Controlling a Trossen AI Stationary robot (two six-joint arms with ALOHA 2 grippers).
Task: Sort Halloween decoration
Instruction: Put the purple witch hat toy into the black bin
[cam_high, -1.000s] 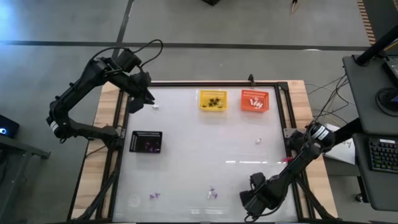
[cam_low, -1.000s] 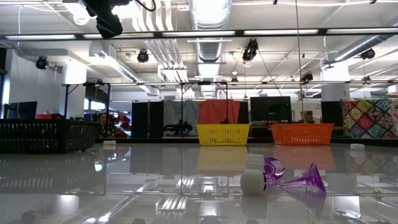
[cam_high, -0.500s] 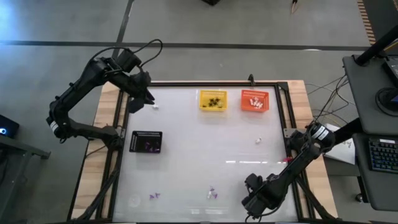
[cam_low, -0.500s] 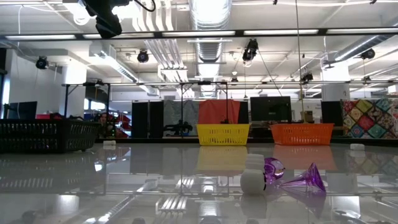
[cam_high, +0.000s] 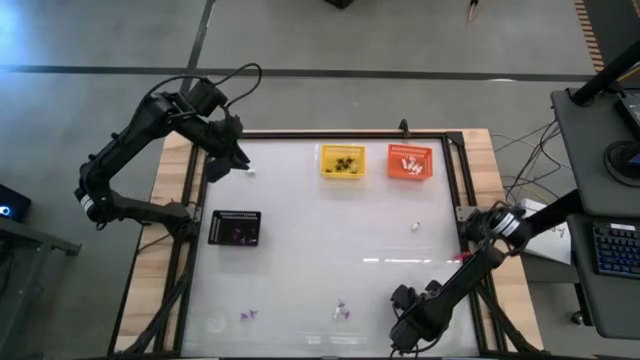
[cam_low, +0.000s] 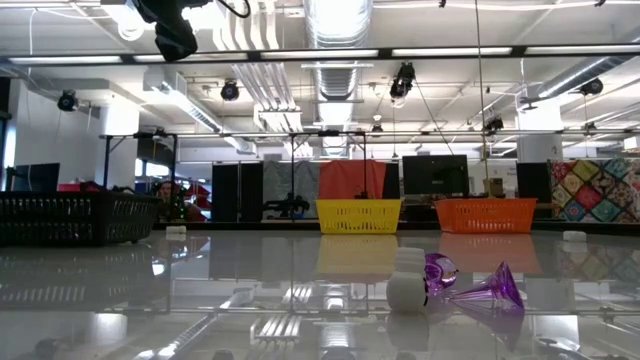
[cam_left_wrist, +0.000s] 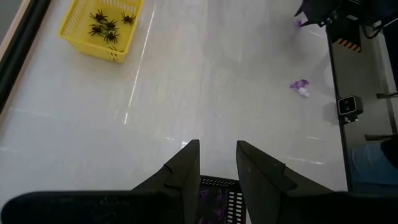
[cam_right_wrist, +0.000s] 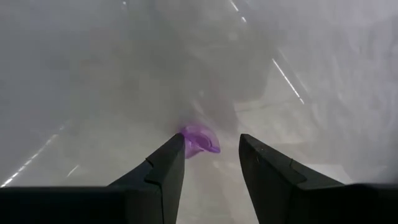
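1. The right arm reaches from the table's right edge down toward the near edge, its forearm stretched low and slanting, so the right gripper sits close above the white tabletop at the near right corner.
2. In the right wrist view its two dark fingers stand apart with a clear gap, and a small purple trinket lies on the surface between the tips, close to one finger; nothing is gripped.
3. The left arm is folded high, its elbow out past the table's left side, and the left gripper hangs above the far left corner.
4. Its fingers are held narrowly apart with nothing between them, pointing down over the black mesh basket, which holds purple pieces.
5. A tiny white piece lies just beside the left gripper.
6. The yellow basket holds black spiders; the orange basket beside it holds white pieces.
7. Loose on the table: a purple trinket and white lump touching near the front edge, another purple piece to their left, and a white one toward the right.
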